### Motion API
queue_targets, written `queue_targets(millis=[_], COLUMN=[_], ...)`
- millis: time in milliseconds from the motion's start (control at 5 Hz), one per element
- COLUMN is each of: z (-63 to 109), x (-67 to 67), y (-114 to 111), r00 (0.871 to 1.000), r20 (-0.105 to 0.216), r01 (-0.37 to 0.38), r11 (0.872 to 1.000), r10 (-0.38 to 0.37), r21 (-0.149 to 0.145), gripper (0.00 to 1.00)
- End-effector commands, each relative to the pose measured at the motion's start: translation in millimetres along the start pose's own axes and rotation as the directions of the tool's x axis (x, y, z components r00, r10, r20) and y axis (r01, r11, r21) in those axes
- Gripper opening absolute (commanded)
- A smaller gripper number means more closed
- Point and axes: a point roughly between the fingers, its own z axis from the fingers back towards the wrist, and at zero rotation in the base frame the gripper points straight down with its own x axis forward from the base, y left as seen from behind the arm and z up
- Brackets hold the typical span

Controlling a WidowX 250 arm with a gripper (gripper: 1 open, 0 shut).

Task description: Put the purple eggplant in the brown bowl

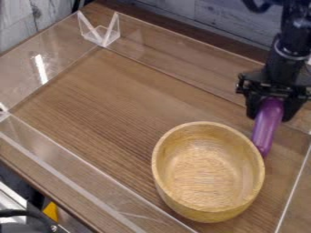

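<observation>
The purple eggplant (266,127) is a slim glossy piece at the right, just beyond the brown bowl's far right rim. My gripper (275,107) points straight down over it, with its black fingers (256,98) closed on the eggplant's upper end. The eggplant slants down from the fingers toward the bowl. Whether its lower tip still touches the table is unclear. The brown bowl (177,143), a wide wooden bowl with a thick rim, sits at the front right with nothing in it.
A wooden tabletop (122,100) is ringed by low clear acrylic walls (73,177). A small clear stand (100,29) sits at the back left corner. The right wall runs close beside the eggplant and the gripper.
</observation>
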Motion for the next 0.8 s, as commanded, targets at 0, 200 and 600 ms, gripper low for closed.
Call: queue_targets(millis=[0,200,600], z=[46.1,62.7,80.7], x=[5.2,2.8,-11.6], y=[9,21,60], r00=[0.997,0.996,0.992], r20=[0.074,0.089,0.117], r01=[0.001,0.022,-0.035], r11=[0.998,0.997,0.996], r10=[0.004,-0.015,0.044], r21=[-0.064,-0.078,-0.082], gripper=[0.0,0.0,0.0])
